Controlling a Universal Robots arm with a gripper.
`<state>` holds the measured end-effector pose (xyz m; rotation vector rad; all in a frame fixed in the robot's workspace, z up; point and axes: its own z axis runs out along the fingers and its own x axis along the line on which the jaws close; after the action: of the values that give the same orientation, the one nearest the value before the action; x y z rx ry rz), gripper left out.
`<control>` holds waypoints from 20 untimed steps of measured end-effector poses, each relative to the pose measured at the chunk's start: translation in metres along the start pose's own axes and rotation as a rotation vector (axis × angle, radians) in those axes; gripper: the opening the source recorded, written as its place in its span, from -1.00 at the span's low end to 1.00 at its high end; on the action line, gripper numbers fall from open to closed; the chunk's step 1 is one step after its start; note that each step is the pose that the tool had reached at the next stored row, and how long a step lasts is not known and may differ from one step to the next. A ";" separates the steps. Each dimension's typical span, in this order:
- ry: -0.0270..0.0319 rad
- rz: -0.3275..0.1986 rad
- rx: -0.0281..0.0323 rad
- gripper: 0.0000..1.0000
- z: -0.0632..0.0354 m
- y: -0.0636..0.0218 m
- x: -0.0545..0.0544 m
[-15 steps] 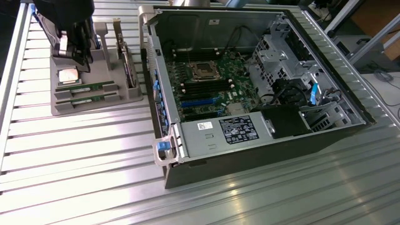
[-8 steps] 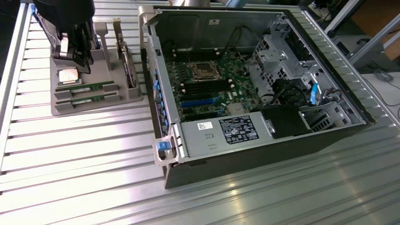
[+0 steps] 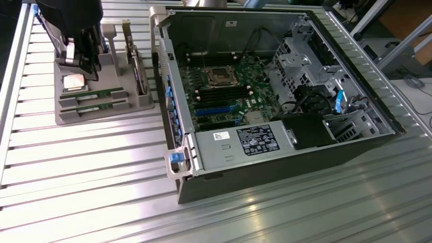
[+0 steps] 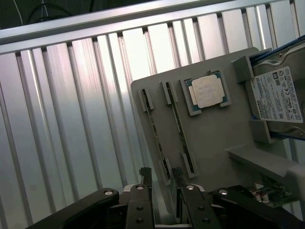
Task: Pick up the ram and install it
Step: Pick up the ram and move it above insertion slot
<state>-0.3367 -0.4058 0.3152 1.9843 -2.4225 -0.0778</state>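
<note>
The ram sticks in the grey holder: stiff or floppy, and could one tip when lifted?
Probably stiff: each long thin green ram stick is a circuit board, standing on edge in the grey plastic holder. Likely light, being so thin. The holder grips only its ends, so an off-centre lift might tilt it.

Green memory sticks (image 3: 92, 94), a grey tray (image 3: 101, 117), a ribbed silver table (image 3: 88, 167), a white-labelled hard drive (image 4: 281, 95); the computer case (image 3: 270, 177) is black, its motherboard (image 3: 226, 96) green, its clips (image 3: 177, 157) blue.

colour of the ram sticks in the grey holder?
The ram sticks are green, with dark chips. Shows best in the exterior view.
</note>
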 end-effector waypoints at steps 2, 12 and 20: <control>0.0000 0.000 0.0000 -0.40 0.0012 -0.0001 0.000; 0.0000 0.000 0.0000 -0.40 0.0061 -0.0004 0.001; 0.0000 0.000 0.0000 -0.40 0.0099 -0.0006 0.001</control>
<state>-0.3367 -0.4065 0.3053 1.9843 -2.4225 -0.0778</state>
